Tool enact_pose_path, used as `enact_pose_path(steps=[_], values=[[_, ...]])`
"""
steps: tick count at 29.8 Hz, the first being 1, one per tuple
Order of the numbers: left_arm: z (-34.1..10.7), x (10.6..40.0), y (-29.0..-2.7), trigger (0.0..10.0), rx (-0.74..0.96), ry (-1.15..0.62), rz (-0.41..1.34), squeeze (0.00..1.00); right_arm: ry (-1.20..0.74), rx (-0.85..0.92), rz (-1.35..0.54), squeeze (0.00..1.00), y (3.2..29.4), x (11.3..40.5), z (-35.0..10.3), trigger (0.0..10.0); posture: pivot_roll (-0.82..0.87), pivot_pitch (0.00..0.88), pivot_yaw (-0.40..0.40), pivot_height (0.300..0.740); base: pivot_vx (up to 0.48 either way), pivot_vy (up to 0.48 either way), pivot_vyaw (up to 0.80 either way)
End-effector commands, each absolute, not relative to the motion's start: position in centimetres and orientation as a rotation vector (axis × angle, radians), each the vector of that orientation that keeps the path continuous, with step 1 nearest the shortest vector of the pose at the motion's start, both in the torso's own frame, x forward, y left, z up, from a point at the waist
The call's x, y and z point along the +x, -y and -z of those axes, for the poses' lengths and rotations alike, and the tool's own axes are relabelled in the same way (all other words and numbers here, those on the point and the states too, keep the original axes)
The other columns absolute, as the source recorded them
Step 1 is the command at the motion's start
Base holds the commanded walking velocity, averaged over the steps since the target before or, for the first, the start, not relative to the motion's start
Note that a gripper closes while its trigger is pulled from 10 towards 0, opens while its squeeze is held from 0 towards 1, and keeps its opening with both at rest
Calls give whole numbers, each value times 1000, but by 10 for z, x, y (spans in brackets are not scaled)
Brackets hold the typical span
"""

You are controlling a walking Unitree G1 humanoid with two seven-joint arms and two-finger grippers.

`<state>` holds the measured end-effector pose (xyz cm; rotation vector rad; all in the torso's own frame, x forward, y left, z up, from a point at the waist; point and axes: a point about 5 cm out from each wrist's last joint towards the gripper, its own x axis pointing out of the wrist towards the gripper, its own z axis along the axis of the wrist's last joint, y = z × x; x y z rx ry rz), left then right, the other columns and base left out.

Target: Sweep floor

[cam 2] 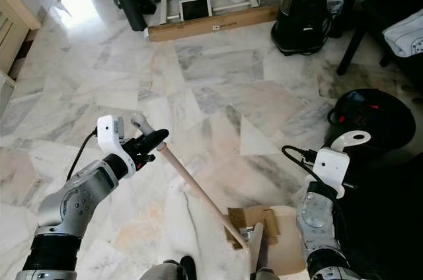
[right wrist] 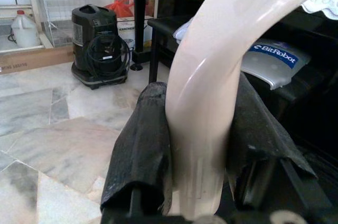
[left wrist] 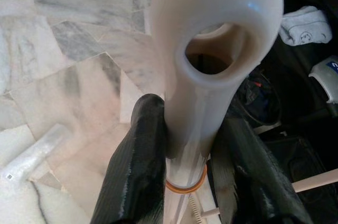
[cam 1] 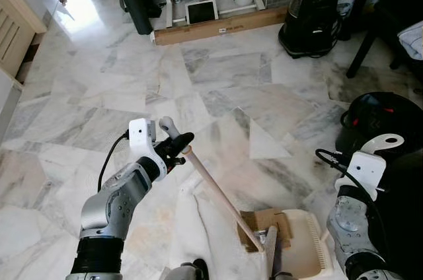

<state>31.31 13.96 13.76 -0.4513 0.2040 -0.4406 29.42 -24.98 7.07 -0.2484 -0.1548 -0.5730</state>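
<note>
My left gripper (cam 1: 174, 145) is raised over the marble floor, shut on the pale looped top end of a broom handle (left wrist: 222, 49). Its wooden stick (cam 1: 221, 197) slants down to the right toward a cream dustpan (cam 1: 305, 244) at the bottom of the view. Brown cardboard scraps (cam 1: 266, 222) lie at the dustpan's mouth, where the stick ends. My right gripper (right wrist: 198, 92) is shut on the dustpan's cream handle (right wrist: 211, 65), whose looped tip (cam 1: 387, 140) rises above my right wrist, to the right of the pan.
A black vacuum cleaner (cam 1: 310, 12) and a long cardboard box (cam 1: 218, 27) stand at the far wall. A black bag (cam 1: 380, 118) sits on the right near a dark table leg (cam 1: 367, 42). Wooden furniture (cam 1: 13, 29) lines the left. A clear plastic sheet (cam 1: 195, 227) lies near my feet.
</note>
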Motion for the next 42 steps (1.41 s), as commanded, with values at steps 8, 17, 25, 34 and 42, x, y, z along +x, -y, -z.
enact_pose_path(steps=[8, 17, 25, 34, 42], values=[[-167, 305, -156, 10000, -472, -105, 450, 0, 33, -253, 532, 0, 241, 288, -49, 10000, 197, 207, 150, 740, 0, 0, 0], [-221, 315, -190, 10000, -424, 174, 238, 0, 28, -251, 529, 0, 239, 290, -50, 10000, 202, 207, 151, 740, 0, 0, 0], [-205, 313, -209, 10000, -174, 123, 112, 0, 25, -258, 532, 0, 242, 288, -49, 10000, 196, 211, 151, 740, 0, 0, 0], [-167, 304, -208, 10000, -36, 8, 146, 0, 26, -266, 529, 0, 243, 288, -49, 10000, 188, 220, 145, 740, 0, 0, 0], [-143, 295, -211, 10000, -27, -51, 124, 0, 30, -275, 531, 0, 247, 287, -50, 10000, 182, 226, 144, 740, 0, 0, 0]])
